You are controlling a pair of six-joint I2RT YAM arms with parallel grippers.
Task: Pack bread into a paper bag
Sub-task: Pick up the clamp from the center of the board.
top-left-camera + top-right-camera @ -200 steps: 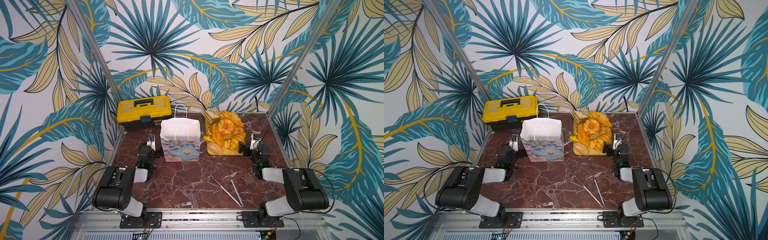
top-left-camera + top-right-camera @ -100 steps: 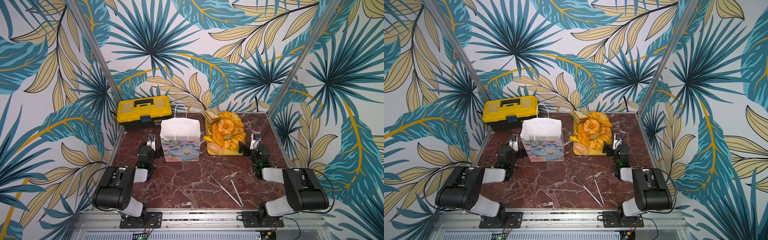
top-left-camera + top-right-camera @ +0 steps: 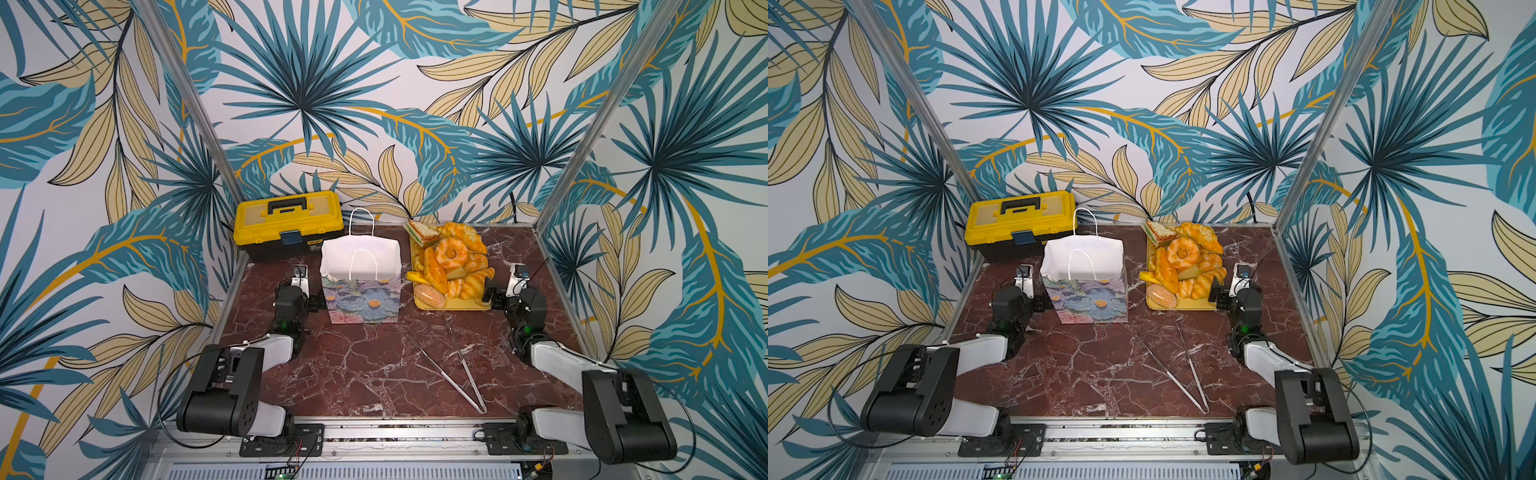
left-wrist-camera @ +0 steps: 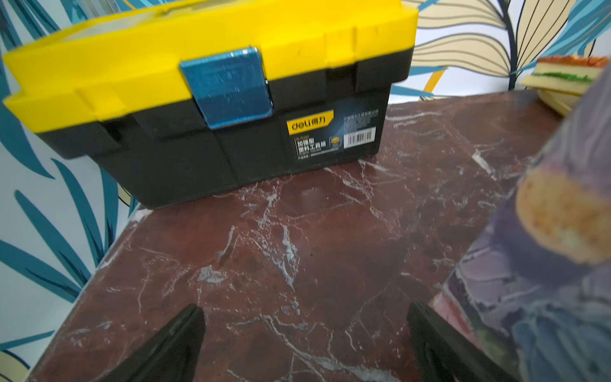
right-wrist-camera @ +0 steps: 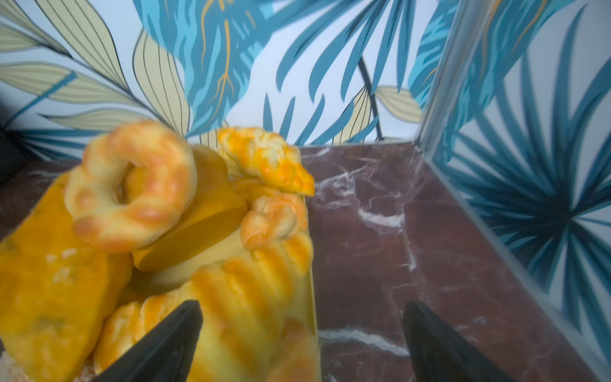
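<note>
Right wrist: bread [image 5: 185, 238] on tray [image 5: 311, 297]

Ahead on the dark red marble table [image 4: 297, 248], a black toolbox [image 4: 185, 155] with yellow lid and blue latch [image 4: 228, 89], by the leaf-print wall [image 4: 49, 205]. Close beside the left gripper [image 4: 304, 307], the paper bag [image 4: 545, 297], its painted side blurred. Past the bag, a layered sandwich [image 4: 562, 74]. Black fingers [image 4: 178, 340] spread wide over bare marble.
</note>
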